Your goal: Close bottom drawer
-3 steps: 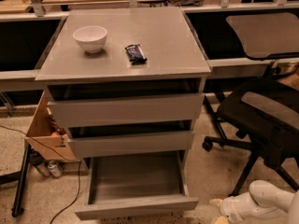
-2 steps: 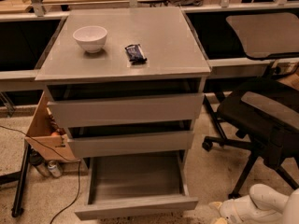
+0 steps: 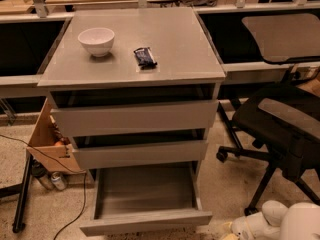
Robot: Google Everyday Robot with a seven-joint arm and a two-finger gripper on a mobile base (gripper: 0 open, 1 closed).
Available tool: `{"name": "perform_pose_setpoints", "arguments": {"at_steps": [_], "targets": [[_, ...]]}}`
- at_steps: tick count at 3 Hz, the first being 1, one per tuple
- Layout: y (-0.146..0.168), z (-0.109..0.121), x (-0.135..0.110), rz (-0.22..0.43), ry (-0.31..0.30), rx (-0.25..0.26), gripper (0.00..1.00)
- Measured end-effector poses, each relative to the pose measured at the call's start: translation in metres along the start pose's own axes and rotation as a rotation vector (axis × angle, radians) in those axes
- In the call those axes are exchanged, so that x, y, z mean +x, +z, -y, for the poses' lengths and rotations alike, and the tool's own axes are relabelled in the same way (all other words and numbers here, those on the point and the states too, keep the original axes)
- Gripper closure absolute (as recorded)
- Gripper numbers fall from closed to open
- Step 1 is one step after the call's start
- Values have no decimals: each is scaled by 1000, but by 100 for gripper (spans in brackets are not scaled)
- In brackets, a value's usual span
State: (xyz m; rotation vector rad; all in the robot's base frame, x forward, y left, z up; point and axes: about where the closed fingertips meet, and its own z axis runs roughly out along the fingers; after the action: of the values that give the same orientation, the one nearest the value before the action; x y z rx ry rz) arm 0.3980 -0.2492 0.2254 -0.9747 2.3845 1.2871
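Nearest the camera, at the lower right edge, the robot's white arm ends in the gripper [image 3: 235,230], low over the speckled floor. It is still wide open but closing, and nothing is seen held in it.

Just to the gripper's left, near but apart from it, is the bottom drawer [image 3: 145,223]. It is pulled well out of the grey cabinet [image 3: 175,49], its short front facing the camera and its grey inside bare. The step in hand looks like the approach, with contact not yet made.

My judgement is that the next move calls for bringing the gripper across to the left, in front of the drawer's front, setting it against that face near the middle, then pushing straight away from the camera so that the drawer runs in without skewing.

Above and beyond the gripper, the middle drawer [image 3: 140,154] and top drawer [image 3: 135,118] stand slightly ajar. An office chair [image 3: 285,124] is behind the gripper to its right. Farther off on the cabinet top sit a white bowl [image 3: 96,40] and a dark snack wrapper [image 3: 145,57].
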Motion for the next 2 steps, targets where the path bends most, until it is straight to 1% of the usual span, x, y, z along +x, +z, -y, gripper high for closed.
{"name": "perform_pose_setpoints", "arguments": {"at_steps": [1, 2], "targets": [[13, 18, 8, 2, 56, -63, 55], [24, 32, 11, -1, 99, -115, 80]]}}
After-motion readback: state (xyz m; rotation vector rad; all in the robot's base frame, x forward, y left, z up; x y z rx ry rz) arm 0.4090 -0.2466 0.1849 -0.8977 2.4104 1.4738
